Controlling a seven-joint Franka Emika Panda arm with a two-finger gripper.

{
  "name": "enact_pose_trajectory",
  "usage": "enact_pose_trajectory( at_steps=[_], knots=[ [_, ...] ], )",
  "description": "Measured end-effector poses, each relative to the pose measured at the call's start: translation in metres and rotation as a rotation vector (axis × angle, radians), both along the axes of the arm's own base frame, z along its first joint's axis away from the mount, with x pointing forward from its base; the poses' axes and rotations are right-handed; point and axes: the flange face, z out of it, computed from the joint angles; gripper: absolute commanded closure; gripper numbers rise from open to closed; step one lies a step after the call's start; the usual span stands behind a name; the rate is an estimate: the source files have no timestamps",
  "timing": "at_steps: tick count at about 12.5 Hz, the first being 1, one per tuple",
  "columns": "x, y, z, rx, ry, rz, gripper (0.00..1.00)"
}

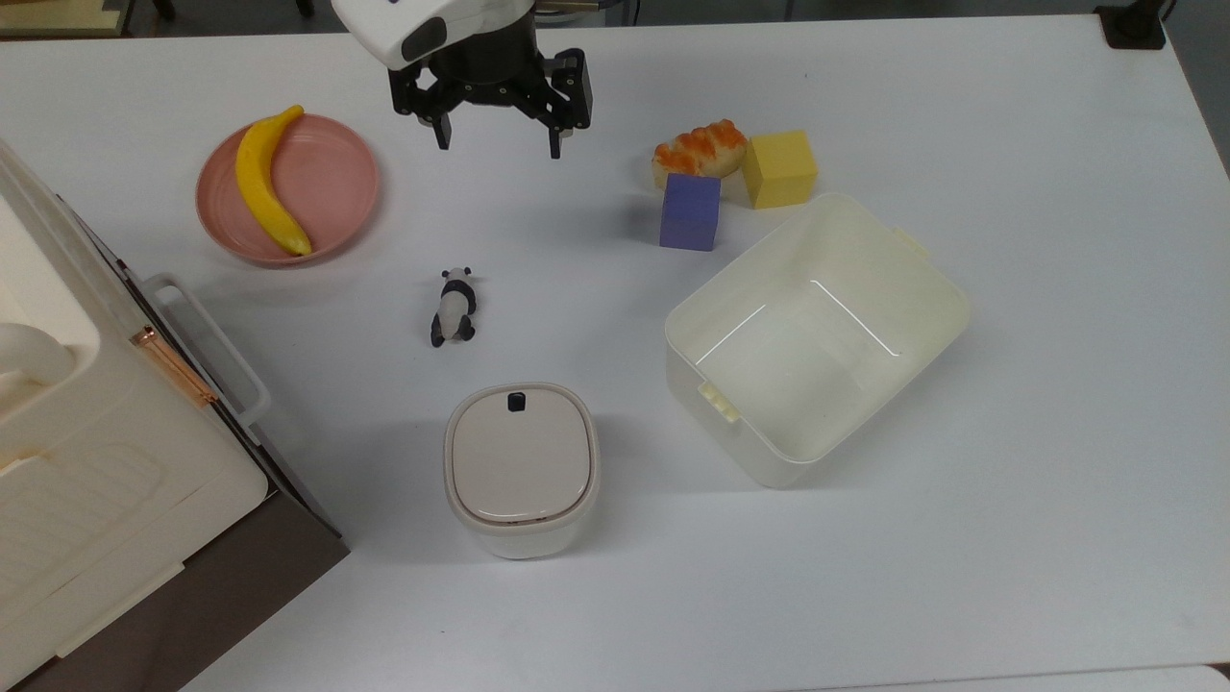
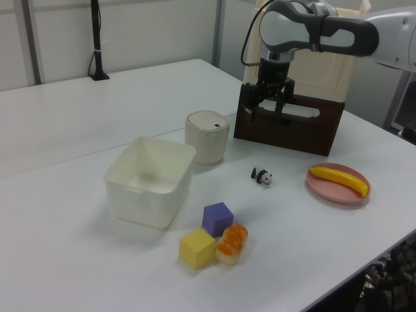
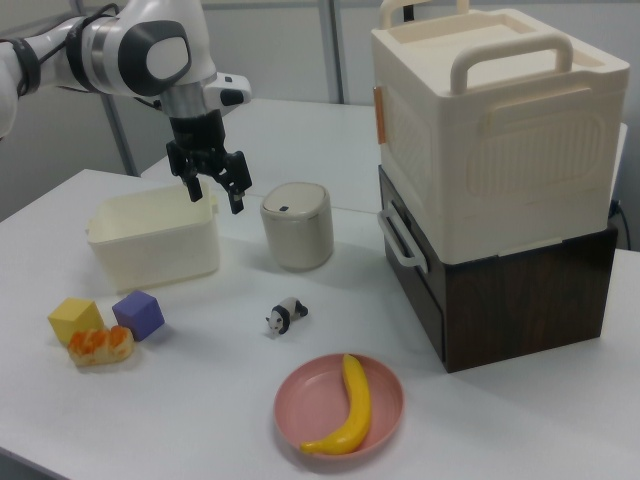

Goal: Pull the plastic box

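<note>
The plastic box (image 1: pixel 924 288) is a large translucent cream tub, open-topped and empty, lying at an angle on the white table right of centre in the top view. It also appears in the left view (image 2: pixel 148 188) and the right view (image 3: pixel 155 245). My gripper (image 1: pixel 499 144) hangs open above the table near the far edge, up and to the left of the box in the top view, touching nothing. The left view shows the gripper (image 2: pixel 266 110) well above the table; in the right view the gripper (image 3: pixel 215 200) hovers by the box's right end.
A purple cube (image 1: pixel 690 211), a yellow cube (image 1: pixel 779 168) and a toy sushi (image 1: pixel 700 149) sit close behind the box. A white lidded container (image 1: pixel 522 469), a panda figure (image 1: pixel 454 306), a pink plate (image 1: pixel 336 178) with a banana (image 1: pixel 264 183) and a big cream bin (image 1: pixel 86 452) stand to the top view's left.
</note>
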Motion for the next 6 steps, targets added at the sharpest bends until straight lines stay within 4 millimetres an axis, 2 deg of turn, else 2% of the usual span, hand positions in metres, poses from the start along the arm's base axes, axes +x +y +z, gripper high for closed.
enact_pose_trajectory(
  at_steps=[6],
  knots=[
    [0.0002,0.0002,0.0075,-0.027,-0.015,0.022,0.00]
  ],
)
